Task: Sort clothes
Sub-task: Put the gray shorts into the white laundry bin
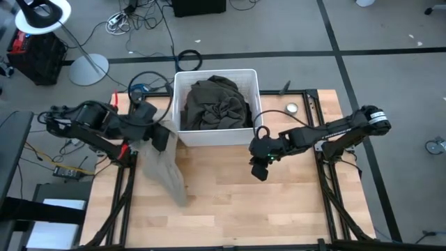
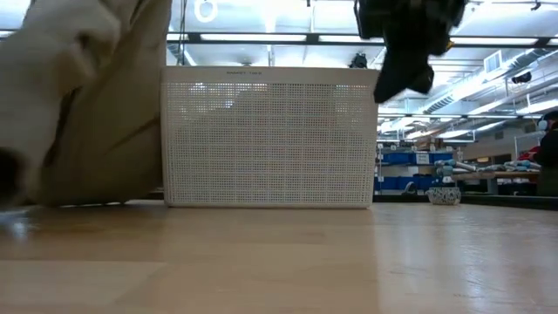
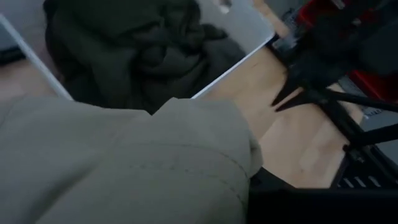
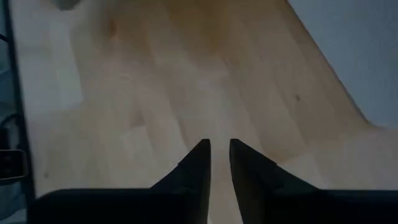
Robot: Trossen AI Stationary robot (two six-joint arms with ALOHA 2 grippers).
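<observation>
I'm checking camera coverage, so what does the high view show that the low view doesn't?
Only the high view shows the olive garment heaped inside the bin, and both whole arms, the left gripper holding the beige garment beside the bin. Only the low view shows the bin's perforated front wall and the room behind. Both show the bin, the beige garment and the right gripper, empty above the table.

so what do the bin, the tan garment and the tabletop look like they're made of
White bin: looks like rigid matte plastic, its wall perforated with fine holes. Tan garment: soft woven cloth, perhaps cotton, hanging in folds with a stitched seam. Tabletop: light wood planks with visible grain, smooth finish; possibly laminate.
</observation>
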